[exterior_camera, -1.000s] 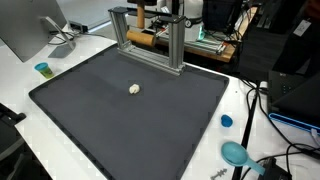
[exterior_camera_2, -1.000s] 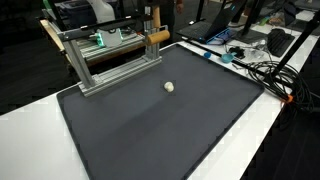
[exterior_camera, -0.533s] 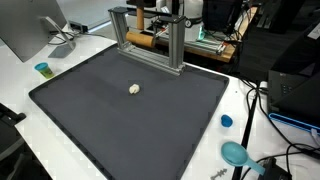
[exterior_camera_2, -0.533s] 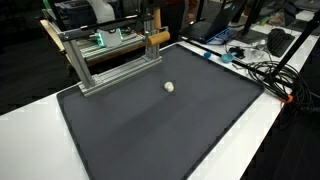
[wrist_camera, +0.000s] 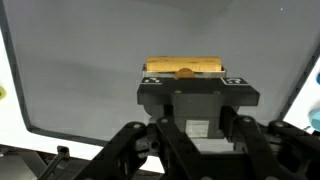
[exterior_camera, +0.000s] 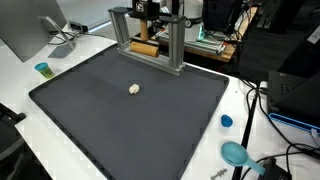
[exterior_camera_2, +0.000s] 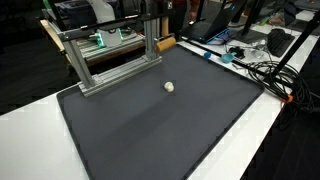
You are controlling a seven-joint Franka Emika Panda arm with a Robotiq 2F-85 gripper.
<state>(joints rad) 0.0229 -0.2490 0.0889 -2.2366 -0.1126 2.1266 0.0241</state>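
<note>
We recorded a plain dark-grey rectangular mat (exterior_camera: 120,125), unpatterned, against a white tabletop (exterior_camera: 15,90). The small round lump (exterior_camera: 134,89) showed cream, almost off-white, in both exterior views. The metal frame (exterior_camera: 178,45) was silver-grey. In the wrist view the wooden bar (wrist_camera: 185,69) appeared light honey-brown with a darker orange-brown spot at its middle, and the gripper (wrist_camera: 185,76) was matt black. We also noted a small teal cup (exterior_camera: 42,69), a bright blue cap (exterior_camera: 227,121), a turquoise scoop (exterior_camera: 235,153) and black cables (exterior_camera: 255,100).
</note>
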